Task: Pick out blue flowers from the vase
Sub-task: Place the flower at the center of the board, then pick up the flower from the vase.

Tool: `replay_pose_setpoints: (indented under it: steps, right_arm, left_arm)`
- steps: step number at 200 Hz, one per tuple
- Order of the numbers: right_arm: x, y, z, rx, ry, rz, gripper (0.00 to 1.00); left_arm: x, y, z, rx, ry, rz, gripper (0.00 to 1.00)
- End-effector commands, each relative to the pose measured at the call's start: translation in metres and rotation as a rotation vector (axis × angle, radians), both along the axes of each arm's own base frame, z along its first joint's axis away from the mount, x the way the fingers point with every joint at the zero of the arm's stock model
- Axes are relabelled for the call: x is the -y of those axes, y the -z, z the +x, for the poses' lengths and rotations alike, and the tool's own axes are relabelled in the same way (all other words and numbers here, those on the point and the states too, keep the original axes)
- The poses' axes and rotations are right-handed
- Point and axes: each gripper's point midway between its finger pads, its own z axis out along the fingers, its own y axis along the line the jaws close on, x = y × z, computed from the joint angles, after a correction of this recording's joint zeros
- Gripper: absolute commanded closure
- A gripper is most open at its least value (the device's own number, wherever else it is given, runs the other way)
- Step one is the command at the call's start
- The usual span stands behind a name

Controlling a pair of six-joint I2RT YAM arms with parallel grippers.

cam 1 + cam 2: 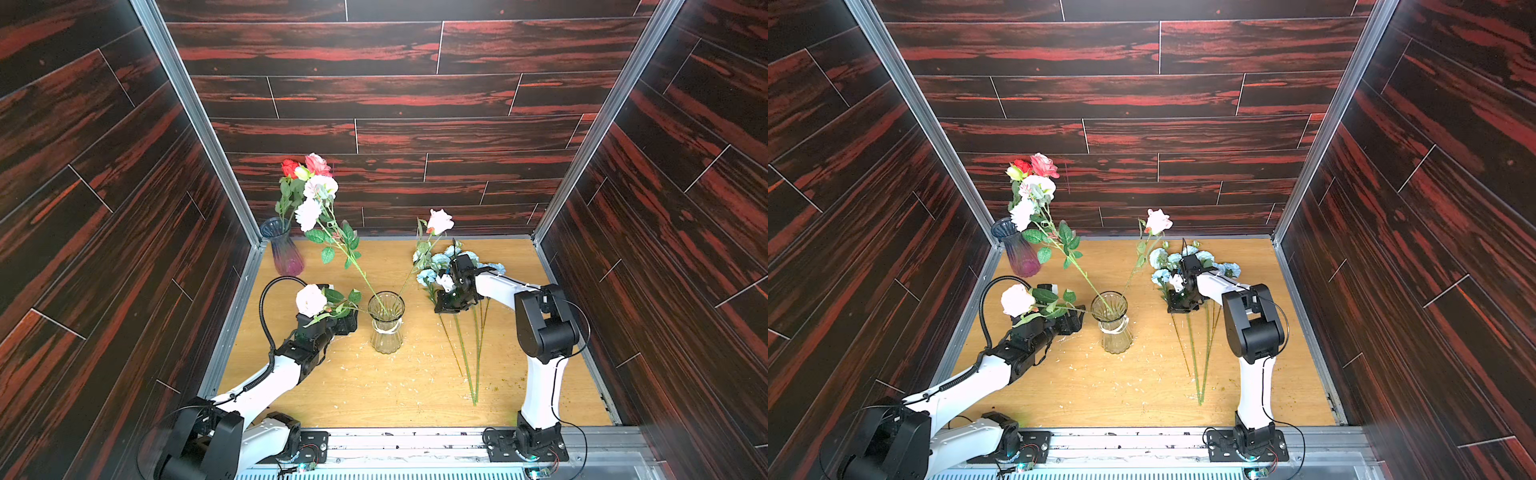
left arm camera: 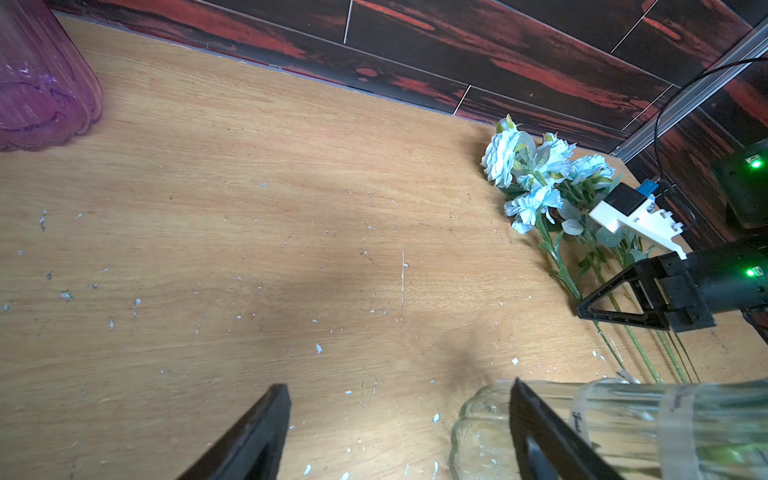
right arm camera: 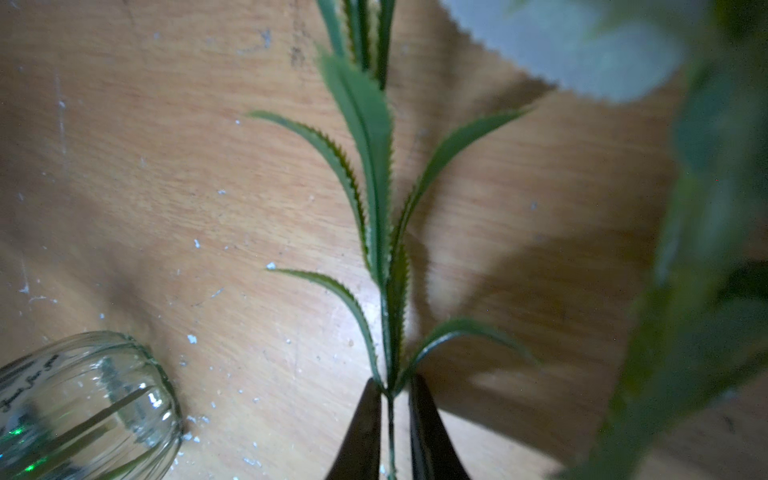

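The blue flowers (image 1: 440, 262) (image 1: 1168, 266) (image 2: 532, 174) lie in a bunch on the wooden table, right of the clear glass vase (image 1: 386, 322) (image 1: 1113, 323) (image 3: 83, 407). Their long green stems (image 1: 469, 365) point toward the front. My right gripper (image 1: 446, 305) (image 3: 392, 384) is down over the bunch. A thin leafy stem (image 3: 376, 208) runs between its jaws, which stand slightly apart with a sliver of gap on each side. My left gripper (image 1: 348, 323) (image 2: 401, 384) is open wide just left of the vase base and holds nothing.
The clear vase holds a white-pink spray (image 1: 309, 212), a pink rose (image 1: 439, 221) and a cream rose (image 1: 311, 300) that leans over my left wrist. A purple vase (image 1: 286, 251) (image 2: 41, 83) with red and pink roses stands at the back left corner. Dark walls enclose three sides.
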Motion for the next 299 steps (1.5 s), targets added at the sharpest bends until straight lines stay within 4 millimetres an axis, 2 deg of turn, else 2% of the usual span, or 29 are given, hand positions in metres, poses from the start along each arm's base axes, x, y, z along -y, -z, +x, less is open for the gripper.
replay_pose_setpoints:
  steps: [1, 55, 99, 138, 175, 200, 227, 250, 273, 299]
  right_arm:
    - [-0.001, -0.012, 0.001, 0.048, 0.013, 0.017, 0.80]
    - [0.003, -0.063, 0.003, 0.261, 0.054, 0.083, 0.70]
    - [0.008, -0.110, -0.009, 0.492, 0.078, 0.178, 0.66]
    - [0.005, -0.160, -0.043, 0.721, 0.027, 0.323, 0.60]
    - [0.001, -0.211, -0.077, 0.905, -0.048, 0.422, 0.59]
    - [-0.005, -0.233, -0.098, 0.985, -0.097, 0.460, 0.59]
    - [-0.017, -0.249, -0.121, 1.029, -0.172, 0.488, 0.55]
    - [-0.035, -0.257, -0.139, 1.025, -0.260, 0.452, 0.38]
    - [-0.060, -0.274, -0.165, 1.036, -0.372, 0.448, 0.38]
    - [-0.095, -0.277, -0.182, 0.986, -0.484, 0.449, 0.45]
  left_arm:
    - [0.001, -0.013, 0.005, 0.033, -0.001, 0.002, 0.16]
    - [0.001, -0.012, 0.005, 0.030, -0.002, 0.003, 0.16]
    - [-0.005, -0.023, -0.003, 0.066, -0.019, -0.006, 0.16]
    - [-0.007, -0.024, -0.011, 0.067, -0.030, -0.042, 0.16]
    - [-0.011, -0.024, -0.021, 0.078, -0.044, -0.080, 0.15]
    - [-0.019, -0.024, -0.022, 0.081, -0.093, -0.084, 0.16]
    - [-0.021, -0.022, -0.020, 0.073, -0.107, -0.084, 0.16]
    - [-0.021, -0.018, -0.019, 0.064, -0.111, -0.081, 0.16]
    - [-0.020, -0.015, -0.016, 0.053, -0.110, -0.078, 0.16]
    - [-0.019, -0.015, -0.017, 0.056, -0.107, -0.080, 0.17]
